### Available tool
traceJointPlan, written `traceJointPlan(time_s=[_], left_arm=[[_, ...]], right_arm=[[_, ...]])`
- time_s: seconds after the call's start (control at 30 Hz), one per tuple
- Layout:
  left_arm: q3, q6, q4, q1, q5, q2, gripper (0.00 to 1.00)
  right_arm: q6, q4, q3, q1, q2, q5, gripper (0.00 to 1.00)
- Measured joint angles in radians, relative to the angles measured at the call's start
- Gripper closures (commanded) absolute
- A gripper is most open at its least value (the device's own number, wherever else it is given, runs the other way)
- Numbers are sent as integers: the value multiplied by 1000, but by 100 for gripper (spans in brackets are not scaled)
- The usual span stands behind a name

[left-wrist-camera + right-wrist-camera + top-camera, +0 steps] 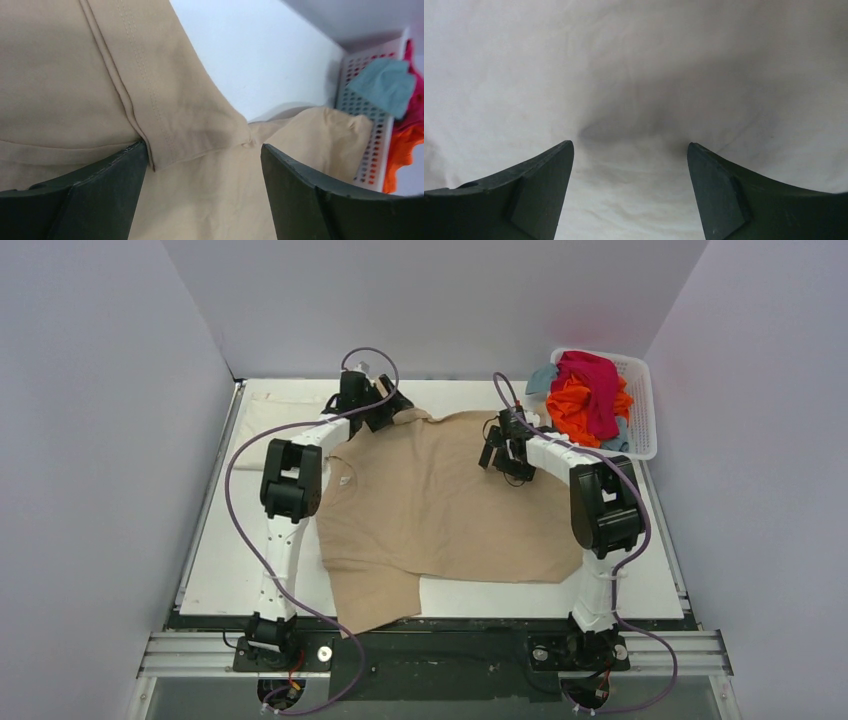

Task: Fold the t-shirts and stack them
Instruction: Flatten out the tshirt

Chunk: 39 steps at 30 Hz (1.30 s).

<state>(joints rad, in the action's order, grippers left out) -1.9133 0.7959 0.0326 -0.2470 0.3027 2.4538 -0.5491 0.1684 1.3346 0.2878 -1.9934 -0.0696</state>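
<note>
Tan t-shirt lies spread across the smooth white worktop. It is a soft matte knit, gently rippled, with one lower corner drooping off the near edge. A small white label shows near its left side, far too small to read.

Up at the shirt's far-left corner is the left tool, spread wide and pinching nothing. Its dark, matte, wedge-shaped fingers sit on either side of a sleeve hem. The hem is a folded band with two neat rows of stitching, running diagonally across the cloth and ending between the tips. The fabric bunches into a small pucker just past that hem.

Over to the right tool, hanging above the shirt's far-right part. Its jaws also stand well apart, with nothing between them. The right wrist view shows only smooth cloth with soft, shallow creases and a dim shadow at the centre, its colour washed pale.

At the far-right corner stands a white plastic basket, rectangular, its walls a grid of small holes. It touches the tan sleeve in the left wrist view. Crumpled inside it are a magenta shirt on top, an orange shirt beneath, and a teal shirt spilling over the rim.
</note>
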Motion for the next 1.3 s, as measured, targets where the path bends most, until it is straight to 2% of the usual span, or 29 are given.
traceJointPlan(time_s=[0.13,0.27,0.3,0.43,0.57,0.7,0.97,1.2,1.3], left_arm=[[-195,89,-93,0,7,140,4],[-655,203,-171,-4,-24,414,3],[-722,229,-199,-6,-46,457,3],[-706,257,-301,-26,-164,468,3],[-670,185,-308,-58,-189,458,3],[-530,83,-246,-83,-171,354,3],[-114,-83,-133,-85,-175,-50,3],[349,-161,-74,-87,-244,-476,3],[518,-172,-55,-87,-247,-590,3]], right_arm=[[0,-3,6,-2,-3,4,21],[-1,-2,29,-11,-18,10,21],[-2,-3,34,-14,-21,12,21],[-8,-5,48,-23,-31,22,22],[7,-1,51,-26,-31,24,22],[39,8,63,-26,-30,23,22],[72,13,45,10,-2,8,21],[63,15,-118,63,158,-19,21],[49,14,-201,89,209,-20,21]])
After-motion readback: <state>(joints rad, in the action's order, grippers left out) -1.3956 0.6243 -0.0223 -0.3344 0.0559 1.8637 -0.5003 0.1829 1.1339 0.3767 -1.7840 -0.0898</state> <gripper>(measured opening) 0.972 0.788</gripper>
